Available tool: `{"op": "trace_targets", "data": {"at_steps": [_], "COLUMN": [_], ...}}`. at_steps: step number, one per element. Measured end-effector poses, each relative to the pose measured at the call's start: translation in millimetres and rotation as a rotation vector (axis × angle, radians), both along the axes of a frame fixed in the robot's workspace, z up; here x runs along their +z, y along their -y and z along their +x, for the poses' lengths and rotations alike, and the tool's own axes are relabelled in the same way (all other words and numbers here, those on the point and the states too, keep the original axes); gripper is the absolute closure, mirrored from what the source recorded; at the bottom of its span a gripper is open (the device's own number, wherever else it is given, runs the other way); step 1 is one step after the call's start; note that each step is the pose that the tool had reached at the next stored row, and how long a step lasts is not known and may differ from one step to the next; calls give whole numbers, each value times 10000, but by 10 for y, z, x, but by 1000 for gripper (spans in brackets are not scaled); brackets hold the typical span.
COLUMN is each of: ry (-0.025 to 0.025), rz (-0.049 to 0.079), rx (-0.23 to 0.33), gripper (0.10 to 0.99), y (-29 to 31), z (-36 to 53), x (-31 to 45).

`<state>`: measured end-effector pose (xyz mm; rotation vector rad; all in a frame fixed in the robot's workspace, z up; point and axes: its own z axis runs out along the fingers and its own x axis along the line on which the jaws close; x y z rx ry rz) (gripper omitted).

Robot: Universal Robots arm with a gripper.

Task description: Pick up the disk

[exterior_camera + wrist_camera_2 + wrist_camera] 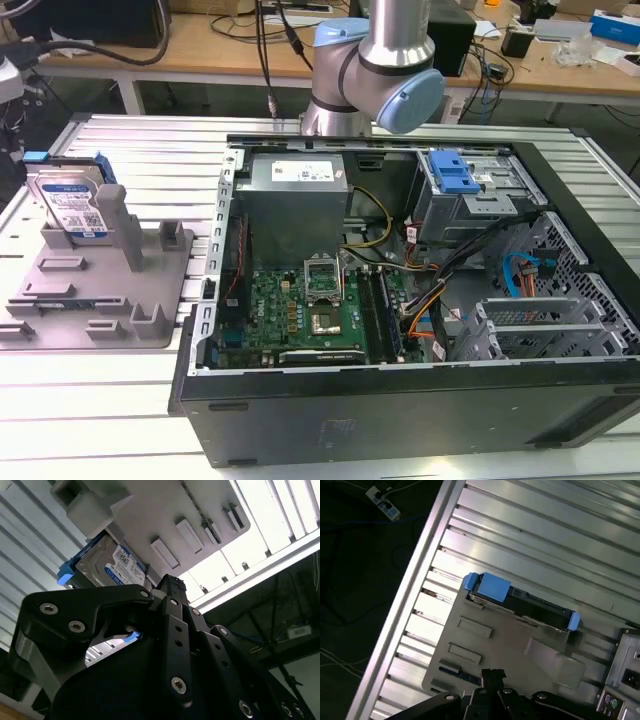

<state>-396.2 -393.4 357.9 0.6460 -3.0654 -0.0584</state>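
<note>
The disk (68, 205) — silvery metal, glossy paper label (80, 212), blue plastic rails (36, 157); fixture (100, 290) matt grey plastic; tabletop (150, 140) — ribbed brushed metal.

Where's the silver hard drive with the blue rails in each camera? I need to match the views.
Exterior view: the silver rectangular metal disk with blue rails stands upright at the exterior view's left, on the grey plastic fixture.
Second wrist view: the disk shows its label side, against the fixture.
First wrist view: the disk is edge-on along the fixture.
Shared landmark: the fixture.
</note>
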Motion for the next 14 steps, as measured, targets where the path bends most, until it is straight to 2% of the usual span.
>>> {"op": "trace_targets", "data": {"at_steps": [4,6,7,8,9,10,12,14], "ry": [0,0,0,0,0,0,0,-1], "rz": [0,0,0,0,0,0,0,0], "rx": [959,1777,1962,2175,2464,2774,3161,3619], "gripper": [980,973,918,918,788,729,729,604], "y": [0,0,0,0,0,0,0,0], "z": [0,2,2,3,4,6,8,12], "x": [-5,-9,-10,-11,-13,-15,-18,-21]}}
